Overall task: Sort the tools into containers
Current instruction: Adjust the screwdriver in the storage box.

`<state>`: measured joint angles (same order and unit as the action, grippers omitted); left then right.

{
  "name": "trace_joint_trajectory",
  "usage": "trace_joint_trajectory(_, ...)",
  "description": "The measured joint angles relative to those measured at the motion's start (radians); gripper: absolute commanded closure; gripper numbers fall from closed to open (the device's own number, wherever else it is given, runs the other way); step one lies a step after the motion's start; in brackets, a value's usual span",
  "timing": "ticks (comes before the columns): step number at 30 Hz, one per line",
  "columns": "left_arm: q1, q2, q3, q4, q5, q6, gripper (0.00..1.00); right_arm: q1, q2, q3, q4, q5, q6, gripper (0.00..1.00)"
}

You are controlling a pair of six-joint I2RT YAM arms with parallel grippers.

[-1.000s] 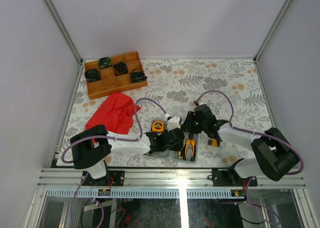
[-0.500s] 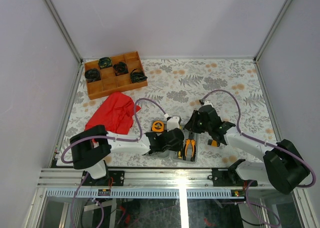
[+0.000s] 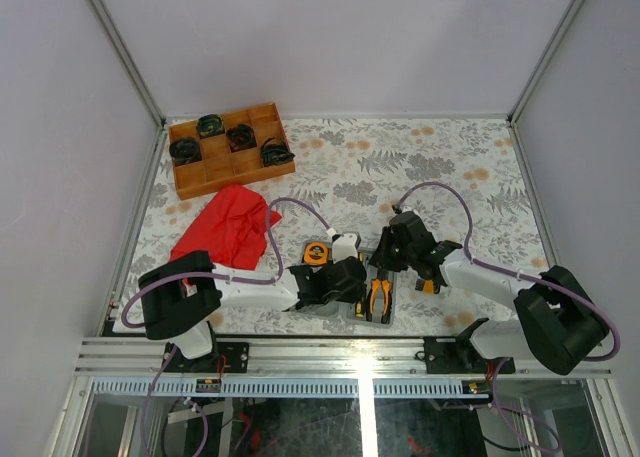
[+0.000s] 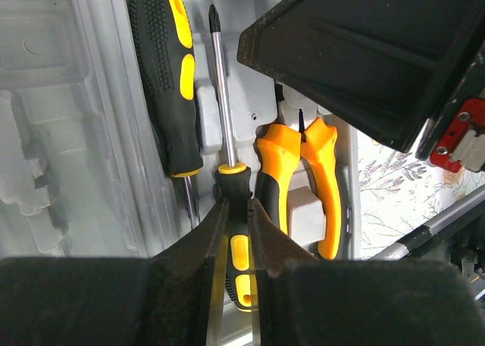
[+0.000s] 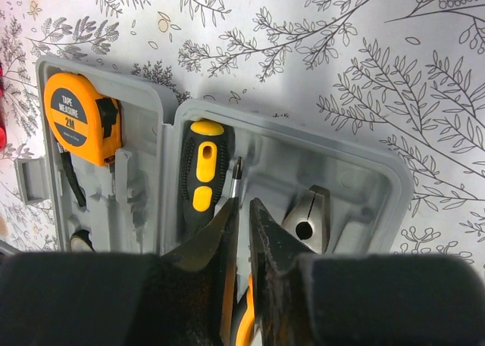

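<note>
The left gripper (image 4: 236,210) is clenched on the black-and-yellow handle of a Phillips screwdriver (image 4: 220,96), at the bottom centre of its wrist view. The shaft points up the frame over the moulded bed of the grey tool case (image 4: 45,134). It lies between a second screwdriver (image 4: 170,96) already in its recess on the left and the orange-handled pliers (image 4: 271,179) on the right. The main risk is a crooked release. If the handle sits on a ridge and not down in its slot, it will rock loose, and the opening fingers have little room before they nudge either neighbour. The right gripper (image 5: 244,206) hangs just above the same spot with its fingers drawn to a narrow slit. Whether they pinch anything I cannot tell, though the wrist view shows the screwdriver tip past them. With both arms crowded over one light case, a bump or a dragged case seems likely. The tape measure (image 5: 74,117) rests in the lid half at upper left. Well beyond are a red cloth (image 3: 228,227) and a wooden tray (image 3: 235,180).
</note>
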<state>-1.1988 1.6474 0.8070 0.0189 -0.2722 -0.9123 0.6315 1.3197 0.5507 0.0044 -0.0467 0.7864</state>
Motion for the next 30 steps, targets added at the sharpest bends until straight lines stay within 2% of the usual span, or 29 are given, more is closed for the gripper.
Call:
trace_joint_trajectory(20, 0.001, 0.001, 0.0, 0.002, 0.004, 0.001, 1.0, 0.005, 0.082, 0.047, 0.003, -0.051, -0.017, 0.9)
trace_joint_trajectory(26, 0.002, 0.002, 0.0, 0.003, 0.004, 0.001, 1.0, 0.006, 0.113, 0.097, -0.063, -0.044, -0.037, 0.99)
trace_joint_trajectory(30, 0.002, 0.002, -0.003, 0.008, 0.004, 0.001, 1.0, 0.017, 0.15, 0.159, -0.143, -0.023, -0.06, 1.0)
